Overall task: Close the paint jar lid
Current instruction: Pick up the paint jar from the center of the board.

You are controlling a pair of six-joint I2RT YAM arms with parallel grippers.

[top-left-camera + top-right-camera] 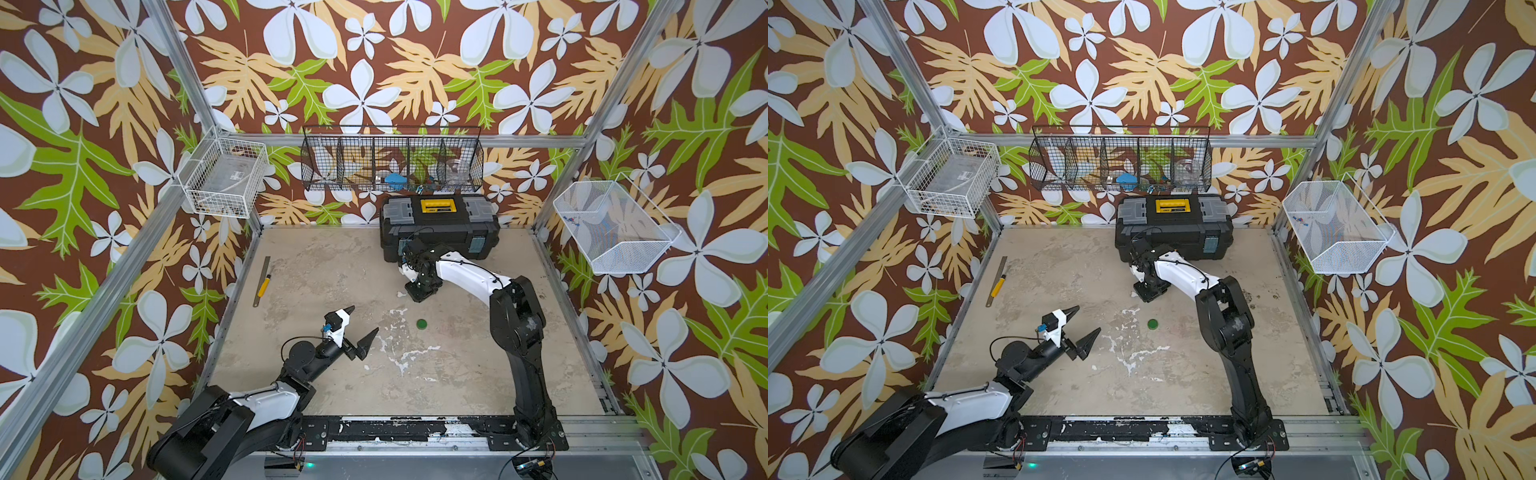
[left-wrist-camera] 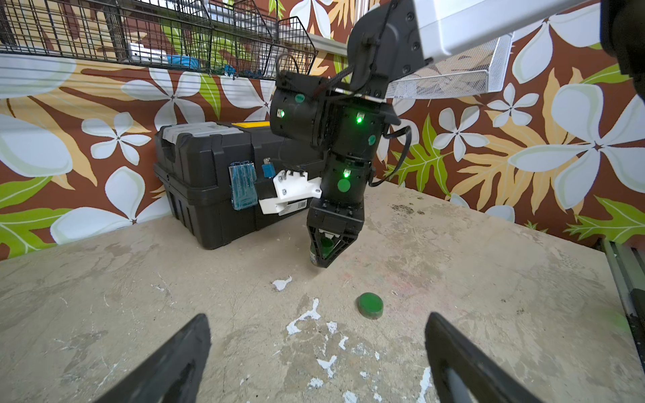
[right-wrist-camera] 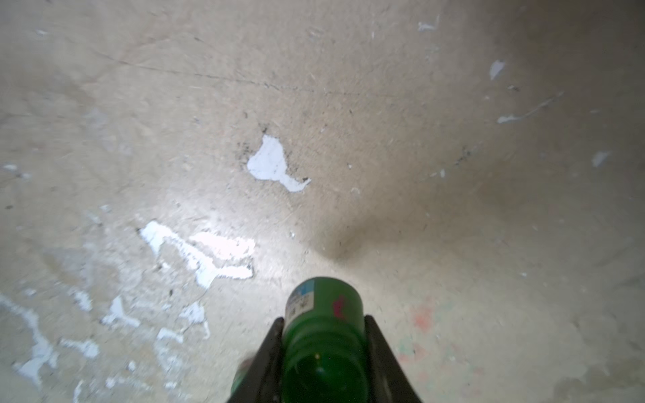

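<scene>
Both top views show the lid point(image 1: 422, 323) on scuffed tabletop point(image 1: 332, 257) between floral-papered walls point(image 1: 374, 62).

Both top views are evenly, softly lit. In the right wrist view glare whitens the desk point(image 3: 279, 216) just beside the paint jar point(image 3: 324, 303), with a dim shadow past it; the jar's near end blurs. The left wrist view bows at its edges.

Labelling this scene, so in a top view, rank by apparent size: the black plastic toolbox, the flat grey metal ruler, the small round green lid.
Largest to smallest:
1. black plastic toolbox
2. flat grey metal ruler
3. small round green lid
None look alike.
</scene>
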